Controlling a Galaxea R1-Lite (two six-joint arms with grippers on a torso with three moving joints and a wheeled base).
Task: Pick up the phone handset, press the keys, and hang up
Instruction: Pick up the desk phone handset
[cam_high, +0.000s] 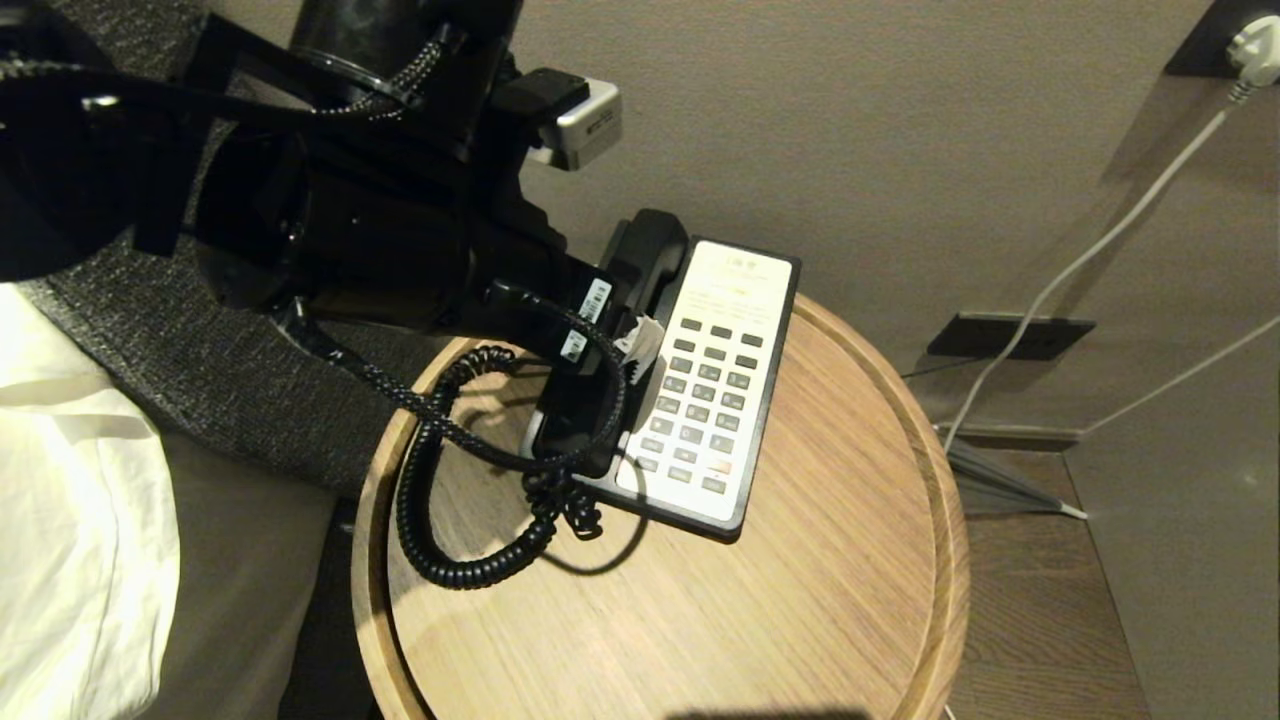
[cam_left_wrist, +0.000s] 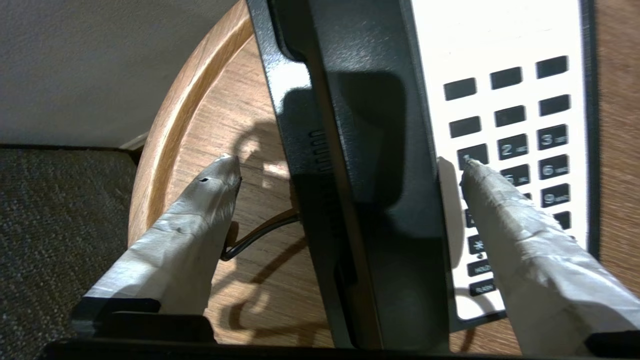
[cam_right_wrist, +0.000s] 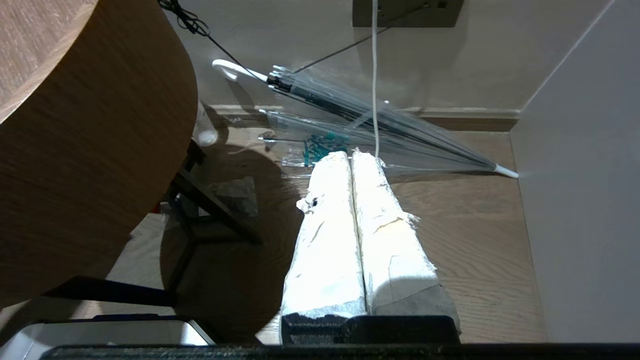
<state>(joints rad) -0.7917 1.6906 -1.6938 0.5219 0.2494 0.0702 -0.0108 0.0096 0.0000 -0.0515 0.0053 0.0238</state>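
left hand wide open, empty | straddles handset | table rim near

The head camera is looking steeply down on the round wooden side table. The left wrist camera is peering close over the black-framed white-faced keypad telephone, sharing both with the head view. The right wrist camera is facing the floor, catching the table's side and a clear plastic umbrella.
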